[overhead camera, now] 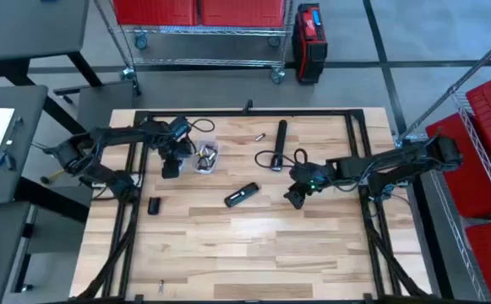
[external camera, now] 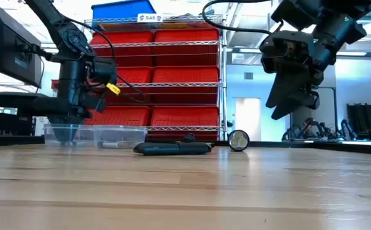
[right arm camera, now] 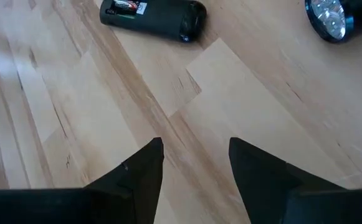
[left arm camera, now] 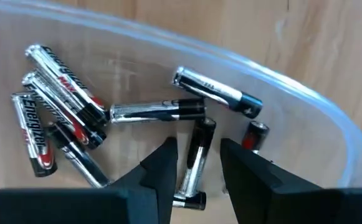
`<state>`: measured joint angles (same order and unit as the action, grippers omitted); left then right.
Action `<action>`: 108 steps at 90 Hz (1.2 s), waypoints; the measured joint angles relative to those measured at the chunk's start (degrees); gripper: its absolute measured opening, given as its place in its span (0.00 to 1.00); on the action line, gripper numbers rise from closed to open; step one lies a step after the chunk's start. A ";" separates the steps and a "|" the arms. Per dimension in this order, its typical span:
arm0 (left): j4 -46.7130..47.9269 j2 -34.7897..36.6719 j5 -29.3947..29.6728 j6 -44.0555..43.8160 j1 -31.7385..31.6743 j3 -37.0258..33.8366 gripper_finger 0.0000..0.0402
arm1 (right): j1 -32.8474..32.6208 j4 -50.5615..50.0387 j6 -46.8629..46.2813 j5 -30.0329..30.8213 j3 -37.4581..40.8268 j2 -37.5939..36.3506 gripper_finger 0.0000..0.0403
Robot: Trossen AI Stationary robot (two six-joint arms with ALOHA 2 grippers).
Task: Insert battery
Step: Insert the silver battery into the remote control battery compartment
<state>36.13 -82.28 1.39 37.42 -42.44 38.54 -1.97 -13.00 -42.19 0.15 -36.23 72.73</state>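
Left wrist view: tub (left arm camera: 305, 93) rim cut off at both edges; one battery (left arm camera: 193, 163) partly hidden behind the left fingers (left arm camera: 162, 171), another (left arm camera: 254, 134) mostly hidden. Right wrist view: flashlight (right arm camera: 339, 18) cut off at the edge, only the lens end shows. High view: small part (overhead camera: 260, 137) on the far table too small to tell; same for the speck (overhead camera: 160, 288) at the near edge.

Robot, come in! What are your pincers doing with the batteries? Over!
Left pincer open over batteries in clear tub. Right pincer open, empty, above table. Battery holder waiting. Nothing blocking.
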 joint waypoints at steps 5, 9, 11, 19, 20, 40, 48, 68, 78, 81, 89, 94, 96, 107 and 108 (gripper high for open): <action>-0.16 -0.01 -0.11 0.67 -0.02 -0.11 0.26 | -0.26 0.08 0.00 0.03 0.00 0.00 0.43; -0.15 -0.06 -0.15 0.82 -0.02 -0.14 0.25 | -0.29 -0.04 0.00 0.01 0.00 0.00 0.43; -0.16 -0.07 -0.17 0.80 -0.02 -0.15 0.24 | -0.30 0.01 0.02 0.00 0.00 0.00 0.43; -0.19 -0.09 -0.24 0.78 -0.02 -0.19 0.19 | -0.70 -0.01 0.02 -0.01 0.00 0.00 0.43; -0.19 -0.09 -0.29 0.79 -0.02 -0.19 0.18 | -0.69 0.01 0.02 -0.01 0.00 0.00 0.43; 0.78 -0.18 -1.22 -2.02 -0.02 0.56 0.02 | -0.64 -0.03 -0.45 -0.03 0.00 0.00 0.43; 3.07 -0.39 -1.13 -3.94 0.00 2.14 0.02 | -0.64 -0.05 -0.44 -0.03 0.00 0.00 0.43; 11.36 -0.40 -0.92 -5.25 0.00 8.27 0.01 | -0.62 -0.21 -0.37 -0.27 0.00 0.00 0.43; 15.37 -0.35 -0.92 -5.20 0.00 12.16 0.01 | -0.62 -0.23 -0.22 -0.34 0.00 0.00 0.43; 16.63 -0.35 -0.94 -5.46 0.00 13.46 0.01 | -0.62 -0.21 -0.24 -0.39 0.00 0.00 0.43; 20.49 -0.35 -0.94 -6.13 0.00 17.59 0.01 | -0.62 -0.23 -0.24 -0.41 0.00 0.00 0.43; 23.38 -0.35 -0.94 -6.80 0.13 20.63 0.01 | -0.62 -0.23 -0.13 -0.41 0.00 0.00 0.43; 24.58 -0.35 -0.94 -7.12 0.23 21.92 0.00 | -0.62 -0.23 0.08 -0.41 0.00 0.00 0.43; 29.44 -0.26 -0.96 -9.82 1.39 29.51 0.00 | -0.48 -0.21 1.95 -0.41 0.00 0.00 0.43; 29.66 -0.24 -0.96 -10.18 1.59 30.19 0.00 | -0.43 -0.21 2.18 -0.38 0.00 0.00 0.43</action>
<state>65.79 -82.52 0.43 27.24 -40.85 68.73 -2.40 -13.21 -40.01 -0.23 -36.23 72.73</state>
